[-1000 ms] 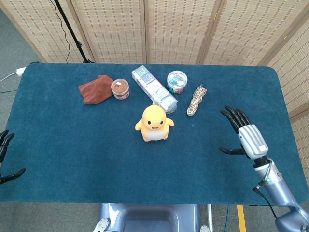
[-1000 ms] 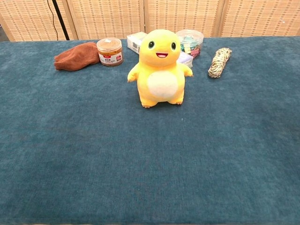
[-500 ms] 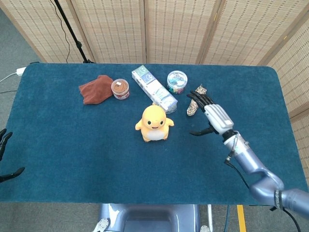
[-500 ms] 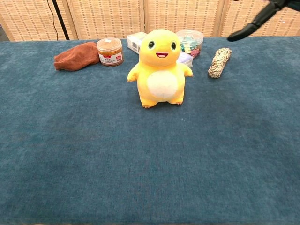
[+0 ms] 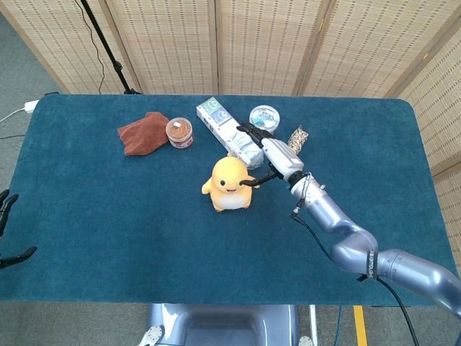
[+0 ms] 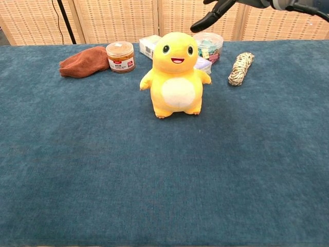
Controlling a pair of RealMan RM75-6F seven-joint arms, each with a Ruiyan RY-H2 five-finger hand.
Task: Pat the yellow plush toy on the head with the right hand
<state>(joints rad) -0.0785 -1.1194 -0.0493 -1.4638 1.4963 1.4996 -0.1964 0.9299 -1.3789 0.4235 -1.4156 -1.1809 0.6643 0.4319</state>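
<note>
The yellow plush toy (image 5: 230,184) stands upright in the middle of the blue table, facing me; its smiling head (image 6: 175,51) shows large in the chest view. My right hand (image 5: 268,158) hovers just right of and above the toy's head, fingers spread and holding nothing. The chest view catches only its thumb and part of the palm (image 6: 213,12) at the top edge, above the head and apart from it. My left hand (image 5: 7,234) hangs off the table's left edge, fingers apart and empty.
Behind the toy lie a brown cloth (image 5: 142,132), a small jar (image 5: 179,132), a long white box (image 5: 229,132), a round clear tub (image 5: 264,120) and a rope bundle (image 5: 296,138). My right forearm (image 5: 338,227) crosses the table's right half.
My right hand has swept left from the table's right side, past the rope bundle, to just above and beside the toy's head. The left hand has barely moved.
</note>
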